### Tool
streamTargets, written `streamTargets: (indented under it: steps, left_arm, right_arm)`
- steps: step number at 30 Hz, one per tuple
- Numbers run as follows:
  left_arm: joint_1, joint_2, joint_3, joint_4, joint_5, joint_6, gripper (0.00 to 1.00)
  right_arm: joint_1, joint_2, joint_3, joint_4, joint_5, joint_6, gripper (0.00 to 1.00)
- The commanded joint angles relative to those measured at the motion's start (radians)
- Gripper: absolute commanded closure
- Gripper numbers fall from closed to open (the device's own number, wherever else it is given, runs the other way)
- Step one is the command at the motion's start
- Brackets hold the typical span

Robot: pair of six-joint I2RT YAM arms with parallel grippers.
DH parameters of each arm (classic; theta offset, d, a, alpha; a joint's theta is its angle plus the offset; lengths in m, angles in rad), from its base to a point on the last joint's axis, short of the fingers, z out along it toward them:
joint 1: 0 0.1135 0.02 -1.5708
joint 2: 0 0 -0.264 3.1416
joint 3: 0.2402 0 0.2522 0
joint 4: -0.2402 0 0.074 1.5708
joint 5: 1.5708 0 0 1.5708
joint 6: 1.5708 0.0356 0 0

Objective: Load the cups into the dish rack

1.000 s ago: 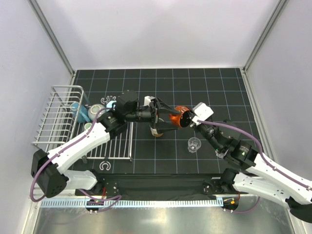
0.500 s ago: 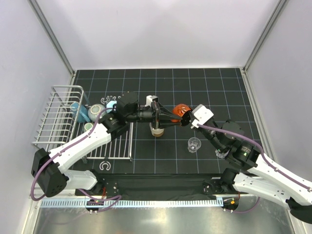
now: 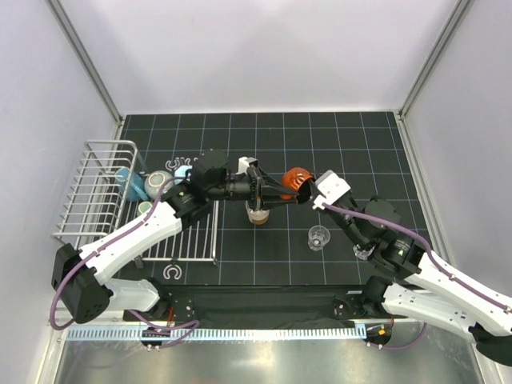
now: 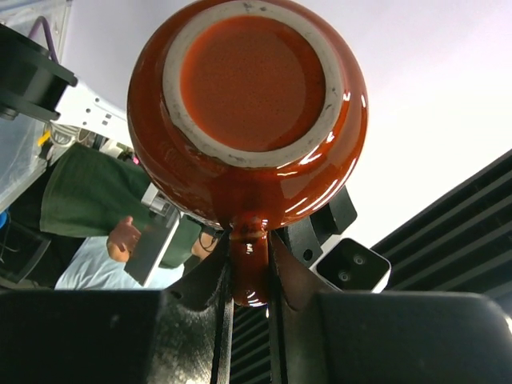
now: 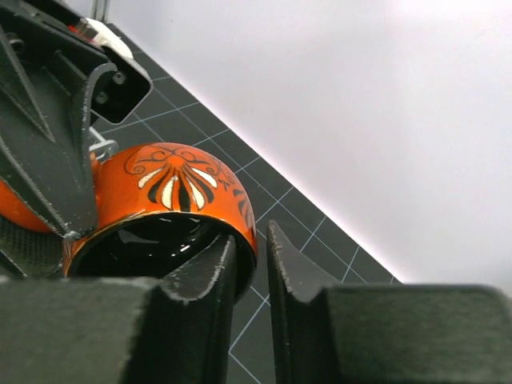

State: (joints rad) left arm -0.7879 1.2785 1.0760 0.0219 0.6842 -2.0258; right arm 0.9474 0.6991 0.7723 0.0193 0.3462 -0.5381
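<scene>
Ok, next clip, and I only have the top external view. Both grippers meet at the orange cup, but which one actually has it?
Observer: The right wrist view shows the right gripper straddling the rim of the orange cup, with one finger inside the black interior and one outside.
Operator: And the left one?
Observer: In the left wrist view, the left gripper has the cup's handle between its fingers, which look closed on it.
Operator: How is the cup turned?
Observer: It is on its side. Its unglazed foot ring faces the left wrist camera and its mouth faces the right one.
</scene>
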Motion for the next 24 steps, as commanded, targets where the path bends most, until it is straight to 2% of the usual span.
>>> streamTargets:
  steps: [1, 2, 3, 7, 11, 16, 19, 20, 24]
  left_arm:
    - [-0.001, -0.03, 0.091, -0.026, -0.034, 0.004, 1.0]
    - [-0.001, -0.034, 0.099, -0.063, -0.04, 0.025, 1.0]
    - [0.001, -0.042, 0.108, -0.088, -0.047, 0.045, 1.0]
    - [0.012, -0.07, 0.131, -0.171, -0.08, 0.134, 1.0]
    - [0.05, -0.091, 0.182, -0.362, -0.112, 0.295, 1.0]
    - [0.15, -0.148, 0.182, -0.555, -0.14, 0.446, 1.0]
    - [0.252, -0.191, 0.173, -0.722, -0.196, 0.582, 1.0]
    - [0.253, -0.202, 0.173, -0.723, -0.196, 0.582, 1.0]
    - [0.289, -0.212, 0.22, -0.899, -0.323, 0.769, 1.0]
  right_arm:
    - [0.005, -0.004, 0.024, 0.107, 0.063, 0.035, 0.75]
    - [0.007, -0.004, 0.018, 0.108, 0.074, 0.05, 0.71]
    - [0.007, -0.007, 0.012, 0.11, 0.089, 0.055, 0.62]
    - [0.007, -0.009, -0.019, 0.107, 0.137, 0.085, 0.49]
    - [0.005, -0.012, -0.034, 0.103, 0.223, 0.122, 0.37]
    - [0.007, -0.029, -0.053, 0.042, 0.413, 0.185, 0.31]
    - [0.007, -0.052, -0.057, -0.082, 0.448, 0.268, 0.3]
    - [0.005, -0.059, -0.059, -0.082, 0.454, 0.297, 0.3]
    - [0.005, -0.09, -0.07, -0.162, 0.45, 0.383, 0.29]
